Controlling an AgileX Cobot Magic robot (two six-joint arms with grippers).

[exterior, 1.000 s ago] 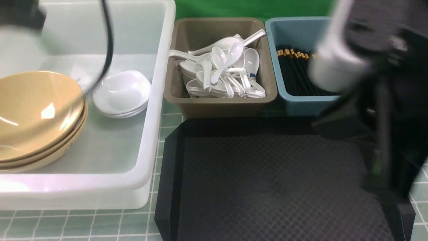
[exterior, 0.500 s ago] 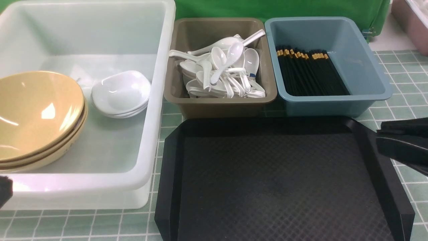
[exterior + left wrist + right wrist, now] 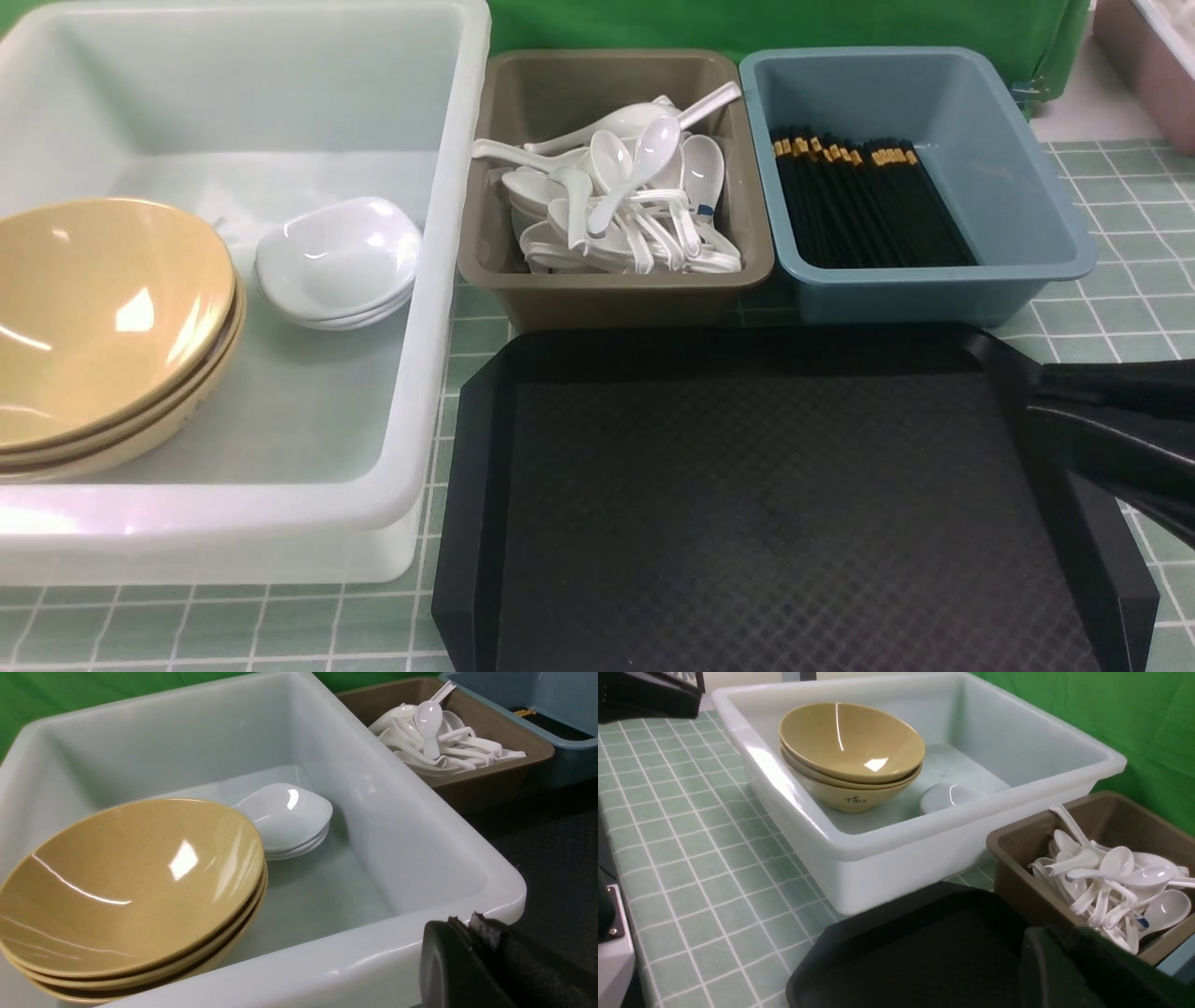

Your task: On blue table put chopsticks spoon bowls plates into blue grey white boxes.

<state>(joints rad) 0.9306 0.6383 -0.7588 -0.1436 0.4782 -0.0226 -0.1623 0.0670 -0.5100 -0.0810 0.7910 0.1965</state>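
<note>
Beyond our right gripper (image 3: pixel 1036 411), whose narrow black jaws sit nearly together with nothing between them at the black tray's (image 3: pixel 747 523) right rim, lie the chopsticks (image 3: pixel 868 201) in the blue box (image 3: pixel 1027 215). Farther across we see spoons (image 3: pixel 625 196) heaped in the grey box (image 3: pixel 579 289), bowls (image 3: pixel 103 317) and plates (image 3: pixel 336 261) in the white box (image 3: pixel 448 187). Our left gripper (image 3: pixel 462 928) is closed and empty beside that box.

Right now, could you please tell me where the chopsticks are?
In the front view, the chopsticks lie in the slate blue box at the far right, beside the grey-brown box of spoons.
</note>
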